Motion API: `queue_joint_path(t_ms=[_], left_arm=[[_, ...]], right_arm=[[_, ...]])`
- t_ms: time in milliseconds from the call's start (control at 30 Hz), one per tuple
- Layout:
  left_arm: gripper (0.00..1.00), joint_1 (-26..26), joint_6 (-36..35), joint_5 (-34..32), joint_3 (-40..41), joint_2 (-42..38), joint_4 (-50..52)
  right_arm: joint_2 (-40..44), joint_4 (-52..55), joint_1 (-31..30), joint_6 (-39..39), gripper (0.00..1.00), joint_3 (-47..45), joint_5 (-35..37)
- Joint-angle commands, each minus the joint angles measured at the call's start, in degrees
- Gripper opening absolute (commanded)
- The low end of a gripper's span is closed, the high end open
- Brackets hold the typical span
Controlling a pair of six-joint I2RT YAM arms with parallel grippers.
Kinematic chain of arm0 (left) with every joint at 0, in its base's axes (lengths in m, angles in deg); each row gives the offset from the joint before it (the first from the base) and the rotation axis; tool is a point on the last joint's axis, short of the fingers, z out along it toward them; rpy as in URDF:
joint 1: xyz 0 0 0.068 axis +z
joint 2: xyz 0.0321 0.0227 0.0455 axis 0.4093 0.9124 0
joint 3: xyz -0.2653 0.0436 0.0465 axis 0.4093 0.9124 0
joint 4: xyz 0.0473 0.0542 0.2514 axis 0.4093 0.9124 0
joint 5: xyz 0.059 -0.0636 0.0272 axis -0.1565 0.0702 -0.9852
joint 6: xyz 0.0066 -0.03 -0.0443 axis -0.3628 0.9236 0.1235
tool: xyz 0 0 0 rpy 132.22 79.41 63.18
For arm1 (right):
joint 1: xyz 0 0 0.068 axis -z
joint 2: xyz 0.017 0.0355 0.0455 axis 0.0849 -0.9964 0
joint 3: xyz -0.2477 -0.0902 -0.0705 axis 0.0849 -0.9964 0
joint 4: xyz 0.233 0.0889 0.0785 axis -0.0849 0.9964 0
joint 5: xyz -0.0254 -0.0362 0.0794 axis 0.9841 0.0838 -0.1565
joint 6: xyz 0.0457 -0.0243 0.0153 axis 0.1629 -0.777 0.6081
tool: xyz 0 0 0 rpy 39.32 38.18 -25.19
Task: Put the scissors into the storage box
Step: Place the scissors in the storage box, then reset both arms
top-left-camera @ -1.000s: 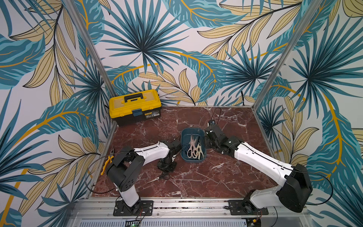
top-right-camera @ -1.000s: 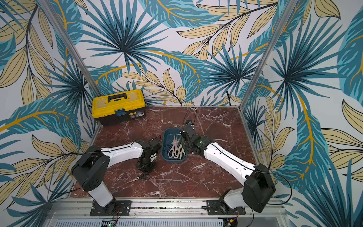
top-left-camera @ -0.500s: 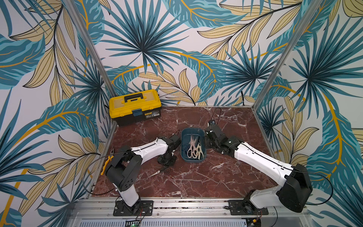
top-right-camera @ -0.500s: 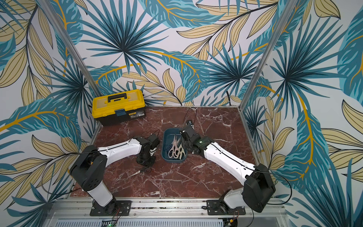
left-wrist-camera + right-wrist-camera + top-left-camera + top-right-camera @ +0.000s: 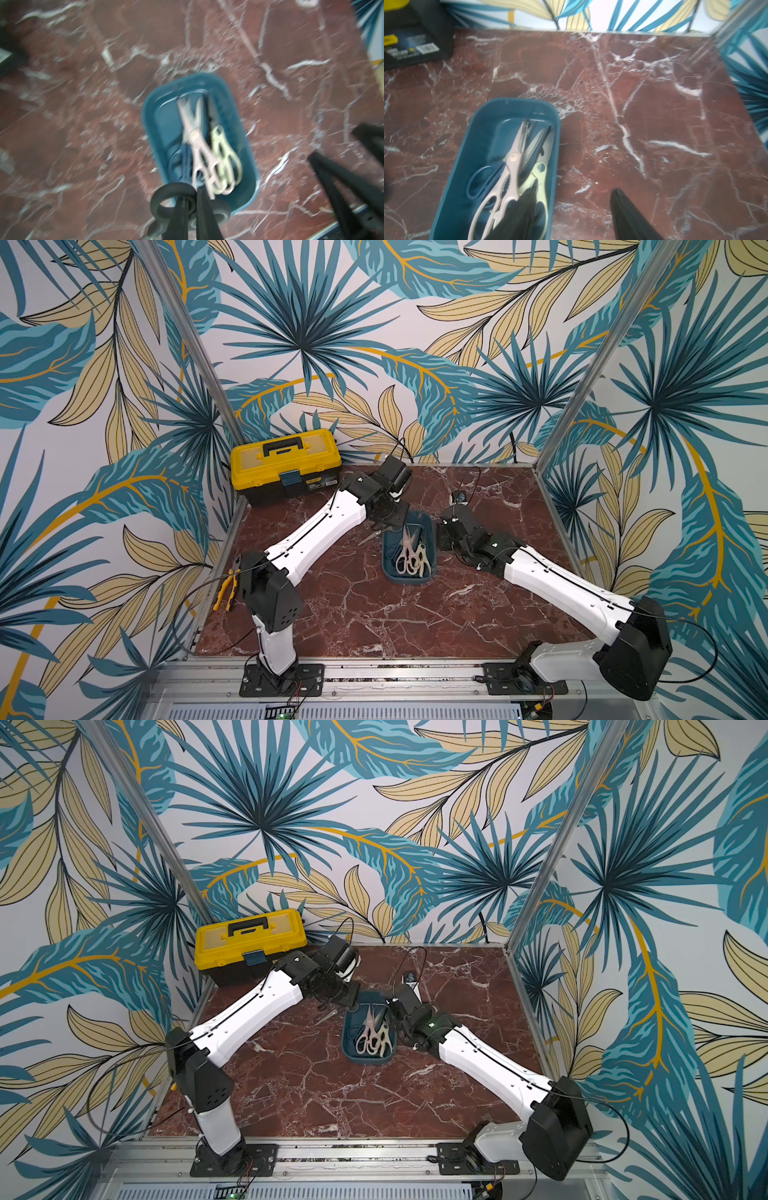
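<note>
L gripper (image 5: 192, 197): you've got it clamped tight on the finger rings of a black-handled pair (image 5: 172, 200). Wrist view is blurred.
Black-handled pair, position: rings sit by the far-left corner of the storage box (image 5: 409, 577). In both top views the blades stick out over the table (image 5: 374, 614), away from the box, not inside it.
R gripper (image 5: 575, 190): your jaws are part-open and grip nothing. They straddle the box's right wall, w/ one finger (image 5: 519, 214) inside over the handles and the other outside over the table. Can't tell if either touches.
Storage box: mid-table, btwn the two arms.
In the box: pink-handled pair (image 5: 508, 176) on top, pale yellow-handled pair (image 5: 542, 187) beside it, blue-handled pair (image 5: 481, 180) partly under, dark blades beneath.
Toolbox (image 5: 286, 464): far-left corner, shut.
Pliers (image 5: 226, 585): left table edge, well apart from the box.
</note>
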Motion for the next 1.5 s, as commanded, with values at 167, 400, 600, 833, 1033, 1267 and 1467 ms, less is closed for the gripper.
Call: queue_joint_path(t_ms=[167,400,600,833,1033,1267,1467], left_arm=[[0.0,0.1,14.7,6.3,-6.0,10.7,-6.1],[0.0,2.7,20.3,6.1,-0.9,13.1,-8.8],[0.18,3.9,21.8,7.3,0.8,14.4,-10.6],[0.59,5.0,22.3,9.6,0.7,14.8,-12.2],[0.63,4.0,16.9,-1.6,8.9,0.3,-22.1],[0.71,2.3,-3.2,-19.7,35.5,-27.7,-44.4],[0.86,2.2,-22.2,-39.2,68.0,-55.1,-67.4]], right_arm=[[9.2,-1.9,0.1,0.8,0.65,-6.3,7.9],[9.6,-1.8,0.1,-1.9,0.65,-7.9,7.0],[7.3,-2.2,0.1,-2.9,0.65,-7.6,4.4],[7.0,-3.2,0.1,-3.3,0.66,-7.6,3.6],[7.7,-3.9,0.1,-5.0,0.68,-7.8,3.7],[8.5,-9.0,0.1,-11.3,0.7,-8.3,-1.5],[13.0,-19.8,0.1,-18.1,0.79,-14.4,6.0]])
